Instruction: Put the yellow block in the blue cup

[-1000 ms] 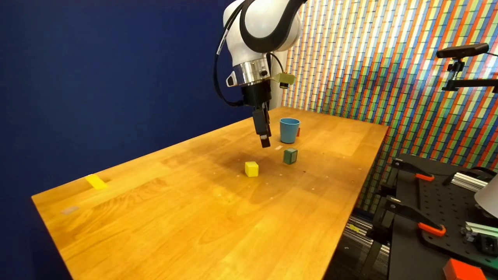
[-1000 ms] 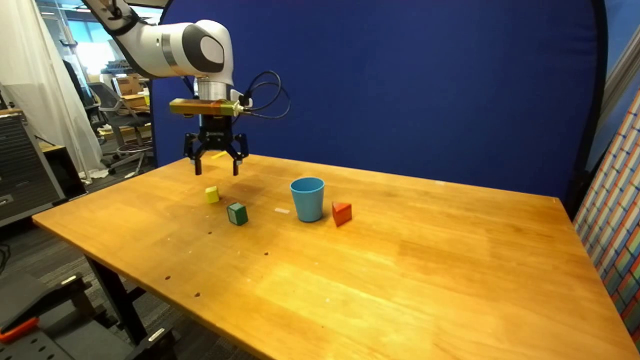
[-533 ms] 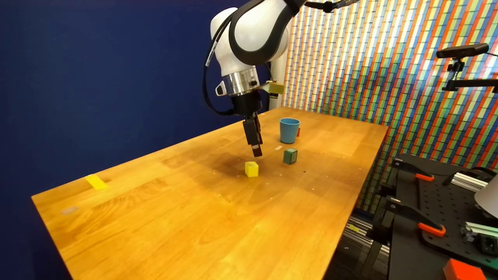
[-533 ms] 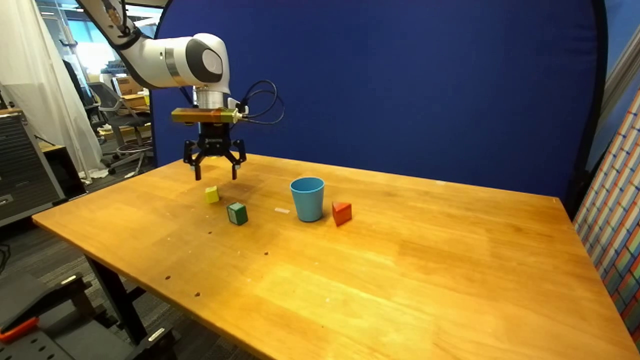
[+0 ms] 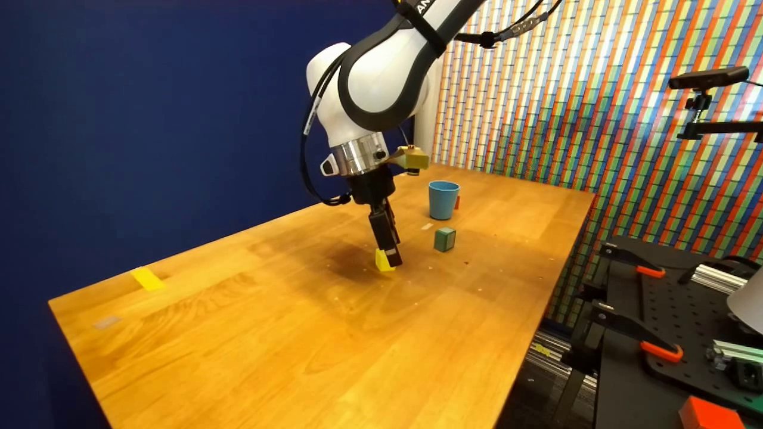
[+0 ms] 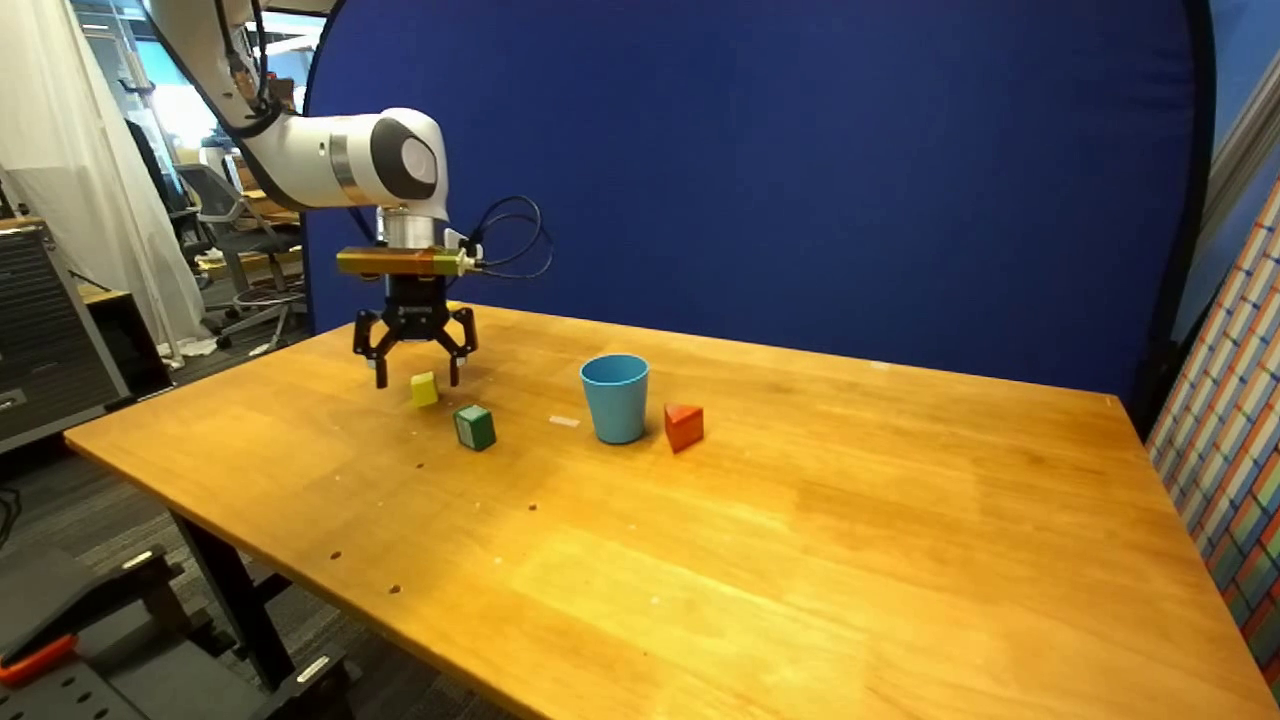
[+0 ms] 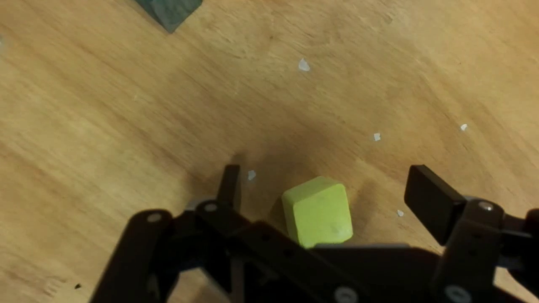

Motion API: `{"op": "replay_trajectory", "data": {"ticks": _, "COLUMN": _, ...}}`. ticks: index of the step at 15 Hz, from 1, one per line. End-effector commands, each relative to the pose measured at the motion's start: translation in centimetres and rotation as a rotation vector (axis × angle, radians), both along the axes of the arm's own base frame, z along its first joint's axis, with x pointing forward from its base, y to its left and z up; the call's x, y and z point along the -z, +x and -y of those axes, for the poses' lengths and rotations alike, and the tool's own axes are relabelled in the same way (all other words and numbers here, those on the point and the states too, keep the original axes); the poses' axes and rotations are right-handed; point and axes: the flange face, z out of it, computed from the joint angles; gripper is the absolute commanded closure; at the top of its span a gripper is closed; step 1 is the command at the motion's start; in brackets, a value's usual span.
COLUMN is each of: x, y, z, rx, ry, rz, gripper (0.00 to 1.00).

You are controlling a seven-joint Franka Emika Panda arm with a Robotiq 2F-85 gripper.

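Lower than half a second ago, the arm has brought its jaws down to the yellow block, while the block, the blue cup and the rest sit where they were. All rest on a long wooden surface, its grain dotted with pale flecks and a few dark holes. A dark blue screen runs along one long edge, and a colourful striped panel rises past an end; a white curtain and a chair show farther off. A green block lies near the yellow block, a red block just beside the upright cup, and a yellow strip well apart, near an edge. In both exterior views the arm leans in from above and bends downward at its end, so the jaws point at the surface. They stand spread wide and have hold of nothing; in the wrist view the yellow block sits between them, apart from both, though I cannot tell how far down its sides they reach. The block looks plain with softened corners, turned askew to the jaws, partly hidden by their base; it is on the surface, outside the cup and well apart from it
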Motion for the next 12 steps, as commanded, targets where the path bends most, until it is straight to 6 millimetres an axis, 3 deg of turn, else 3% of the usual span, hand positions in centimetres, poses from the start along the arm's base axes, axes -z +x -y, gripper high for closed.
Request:
{"op": "replay_trajectory", "data": {"ticks": 1, "x": 0.7, "y": 0.8, "z": -1.3, "rx": -0.042, "ry": -0.044, "rz": -0.01, "gripper": 0.0}}
{"op": "replay_trajectory", "data": {"ticks": 2, "x": 0.9, "y": 0.8, "z": -1.4, "rx": -0.051, "ry": -0.051, "rz": -0.011, "gripper": 0.0}}
{"op": "replay_trajectory", "data": {"ticks": 3, "x": 1.2, "y": 0.8, "z": -1.6, "rx": -0.062, "ry": -0.059, "rz": -0.014, "gripper": 0.25}}
{"op": "replay_trajectory", "data": {"ticks": 5, "x": 1.5, "y": 0.9, "z": -1.9, "rx": -0.081, "ry": -0.074, "rz": -0.014, "gripper": 0.34}}
{"op": "replay_trajectory", "data": {"ticks": 12, "x": 0.9, "y": 1.8, "z": -1.6, "rx": -0.089, "ry": -0.085, "rz": -0.015, "gripper": 0.87}}
